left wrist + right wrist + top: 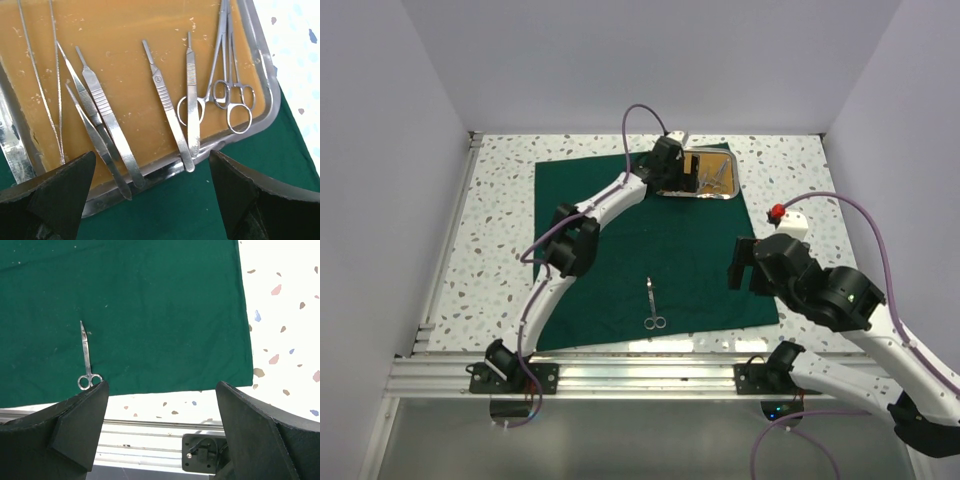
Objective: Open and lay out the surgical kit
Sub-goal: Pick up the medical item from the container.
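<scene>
1. Layout. The dark green cloth (690, 250) lies unfolded and flat on the table. The steel tray (265, 75) sits on the cloth's far edge. One pair of scissors (87, 360) lies on the cloth near its near edge, tips pointing away from me. The other instruments are in the tray, so I judge the layout as barely begun.
2. Left gripper (151, 165). It hovers over the tray's near rim with the jaws spread wide and nothing between them.
3. Right gripper (161, 385). It hangs above the cloth's near right corner, jaws wide apart and empty, to the right of the laid-out scissors.
4. Step in hand, as I judge it: lift the next instrument out of the tray with my left gripper.
5. Target. I would take the flat-handled tool (167, 120), because its butt end rests on the near rim between my fingers. The tweezers (102, 120) lie overlapped in a cluster and could drag each other.
6. Approach. I would descend straight and set my fingers across the handle, not along it. I close only once both pads flank the metal.
7. Risk. The handles are thin and polished and may pivot or slip. I would grip near the ribbed section and lift slowly.
8. Placement. I would set the tool on bare cloth beside the scissors, parallel to them and not touching.
</scene>
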You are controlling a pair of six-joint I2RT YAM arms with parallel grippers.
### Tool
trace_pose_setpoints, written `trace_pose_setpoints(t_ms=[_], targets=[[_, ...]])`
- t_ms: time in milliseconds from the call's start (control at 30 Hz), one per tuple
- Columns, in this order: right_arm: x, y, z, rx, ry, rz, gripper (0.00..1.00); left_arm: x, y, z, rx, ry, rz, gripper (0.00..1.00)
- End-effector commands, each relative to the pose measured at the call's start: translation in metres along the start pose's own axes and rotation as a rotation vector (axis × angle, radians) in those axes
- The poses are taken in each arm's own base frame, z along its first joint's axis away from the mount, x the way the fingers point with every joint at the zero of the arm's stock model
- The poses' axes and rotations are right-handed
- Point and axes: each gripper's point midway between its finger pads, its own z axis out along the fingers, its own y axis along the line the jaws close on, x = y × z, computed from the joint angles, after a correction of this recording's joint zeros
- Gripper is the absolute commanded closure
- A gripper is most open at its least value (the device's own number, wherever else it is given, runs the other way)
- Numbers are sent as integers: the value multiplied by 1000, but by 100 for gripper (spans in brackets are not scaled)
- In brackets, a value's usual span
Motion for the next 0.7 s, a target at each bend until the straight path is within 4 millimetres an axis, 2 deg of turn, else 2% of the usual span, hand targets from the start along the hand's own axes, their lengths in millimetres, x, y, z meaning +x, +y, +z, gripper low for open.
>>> trace_pose_setpoints(t_ms=[0, 233, 367, 567, 600, 667], targets=[[-7, -7, -2, 36, -33, -2, 7, -30, 0, 3, -9, -104, -16, 0], [-7, -3, 4, 41, -23, -29, 7, -26, 2, 11, -11, -107, -21, 1], [-6, -4, 6, 46, -21, -35, 7, -21, 7, 15, -27, -104, -25, 4], [-6, -4, 7, 49, -20, -38, 7, -15, 15, 20, -61, -98, -42, 20], [-5, -5, 7, 50, -18, -42, 7, -15, 17, 20, -64, -97, -47, 29], [-4, -4, 7, 51, -15, -43, 8, -14, 19, 21, -70, -94, -54, 35]])
